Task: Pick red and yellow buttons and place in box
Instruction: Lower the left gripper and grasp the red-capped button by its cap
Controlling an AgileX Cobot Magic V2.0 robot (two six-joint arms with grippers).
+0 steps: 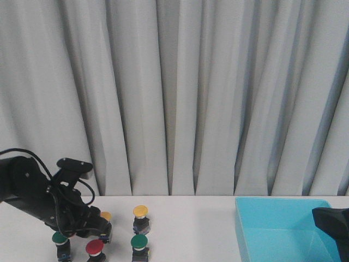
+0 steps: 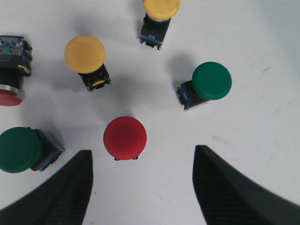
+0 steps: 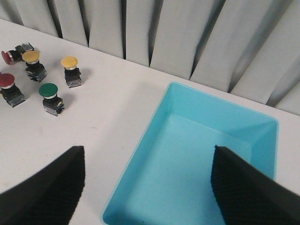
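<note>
An upright red button (image 2: 124, 137) stands just beyond my open, empty left gripper (image 2: 143, 183), slightly toward one finger. Two yellow buttons (image 2: 85, 54) (image 2: 161, 7) stand farther on. A second red button (image 2: 9, 96) lies on its side at the edge of the view. In the front view the left arm (image 1: 54, 202) hovers over the group and partly hides one yellow button (image 1: 106, 216). The turquoise box (image 1: 272, 226) lies at the right and holds nothing. My right gripper (image 3: 147, 187) is open and empty above the box's near corner (image 3: 140, 140).
Two green buttons (image 2: 212, 80) (image 2: 18, 149) stand either side of the upright red one, close to it. A grey curtain (image 1: 180, 93) hangs behind the white table (image 1: 191, 224). Bare tabletop lies between the buttons and the box.
</note>
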